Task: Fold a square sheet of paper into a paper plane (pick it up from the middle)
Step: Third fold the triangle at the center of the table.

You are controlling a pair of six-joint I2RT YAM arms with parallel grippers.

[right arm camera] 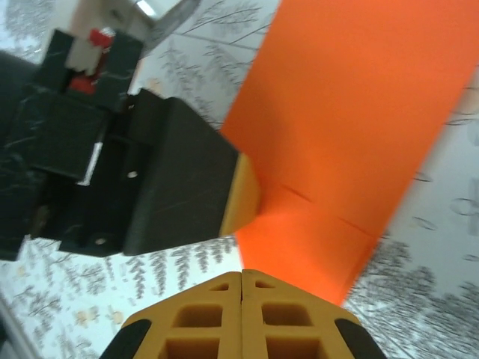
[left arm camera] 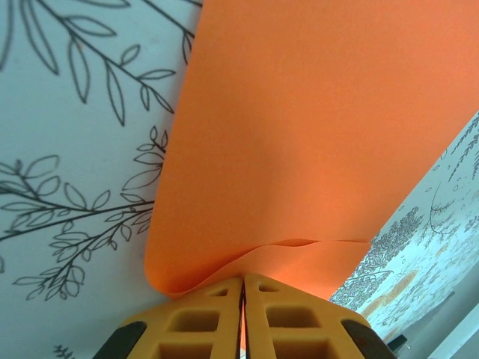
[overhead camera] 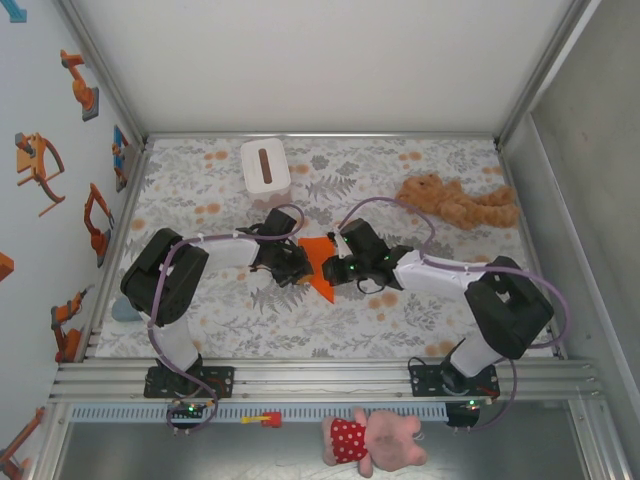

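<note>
The bright orange sheet of paper (overhead camera: 318,262) lies mid-table between both grippers as a creased, pointed shape. In the left wrist view the paper (left arm camera: 314,112) curls up from the floral cloth, with a folded layer running into my left gripper (left arm camera: 243,280), which is shut on its edge. A sliver of orange shows between the pads. My left gripper (overhead camera: 298,262) is on the paper's left side and my right gripper (overhead camera: 337,268) on its right. In the right wrist view my right gripper (right arm camera: 242,275) is shut, its tips at the paper's (right arm camera: 352,127) near edge, with nothing visible between them.
A white tissue box (overhead camera: 265,168) stands at the back left. A tan plush toy (overhead camera: 455,203) lies at the back right. A pink plush in a red dress (overhead camera: 375,440) lies below the front rail. Metal frame walls close in both sides.
</note>
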